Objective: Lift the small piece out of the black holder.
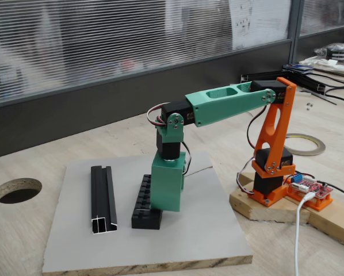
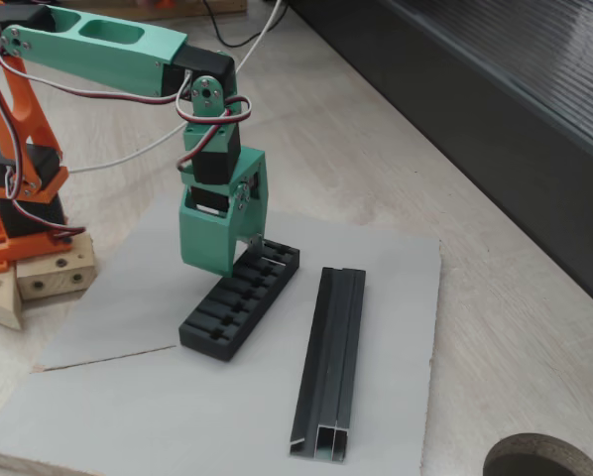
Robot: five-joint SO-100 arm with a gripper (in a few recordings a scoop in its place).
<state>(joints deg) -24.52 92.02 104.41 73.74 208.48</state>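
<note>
— Which step?
— Reaching: the green gripper [image 2: 249, 241] is down at one end of the slotted flat black holder [image 2: 239, 298], where something small and pale [image 2: 270, 260], probably the piece, sits.
— Fingers?
— Part open. Next: close, lift straight.

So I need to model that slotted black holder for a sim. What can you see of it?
The black holder is a short, flat rectangular block, matte like plastic, with a row of parallel cross slots along its top. It lies flat on the grey board, beside and roughly parallel to the longer black rail, not touching it. The green gripper stands over one end, where a small pale piece shows in a slot.
</note>
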